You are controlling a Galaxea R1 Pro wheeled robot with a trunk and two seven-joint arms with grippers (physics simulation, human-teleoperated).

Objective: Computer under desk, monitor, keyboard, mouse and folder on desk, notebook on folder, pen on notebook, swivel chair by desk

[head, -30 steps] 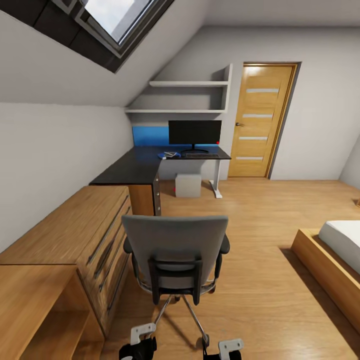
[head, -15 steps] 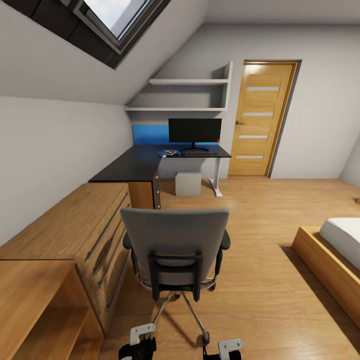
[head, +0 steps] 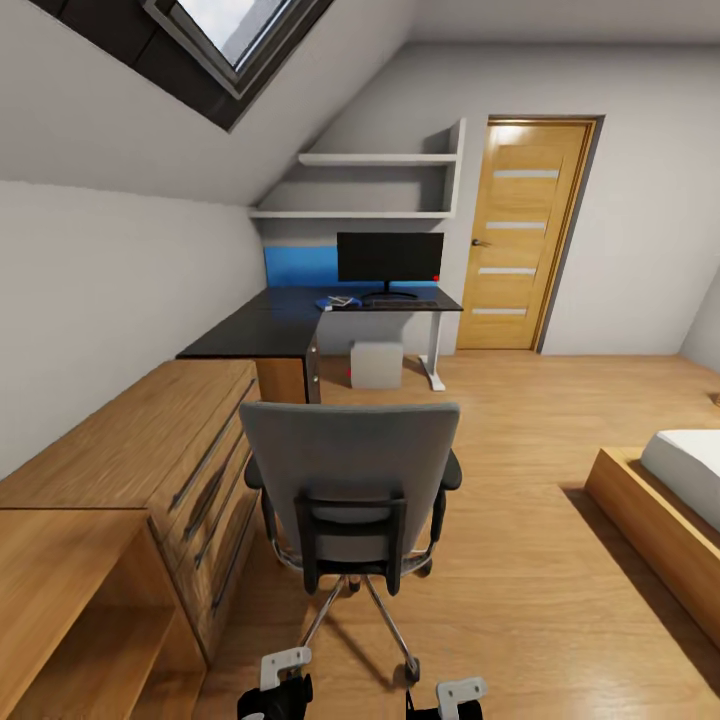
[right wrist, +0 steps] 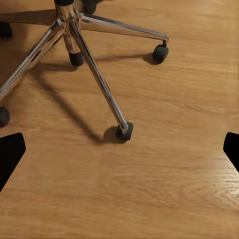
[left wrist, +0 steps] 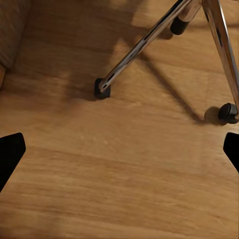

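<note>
The swivel chair [head: 350, 480] stands right in front of me with its grey back toward me; its chrome legs [right wrist: 97, 74] and castors [left wrist: 102, 89] lie on the wood floor in both wrist views. Far ahead is the black-topped desk [head: 262, 330]. On it stand the monitor [head: 390, 258], the keyboard [head: 402, 304] in front of it, and left of that the blue folder [head: 333, 303] with small things on top, too small to tell apart. The grey computer [head: 377, 364] sits under the desk. My left gripper [left wrist: 119, 154] and right gripper [right wrist: 119, 154] are open, hanging low over the floor behind the chair.
A long wooden drawer unit [head: 170, 450] and a lower shelf unit [head: 70, 600] line the left wall up to the desk. A wooden bed frame [head: 650, 530] is at the right. A wooden door [head: 520, 235] is shut at the back. A sloped ceiling hangs over the left.
The whole picture has shifted slightly, so the camera moved. The chair's back now sits a little higher and slightly larger in view. Both grippers hold the same pose.
</note>
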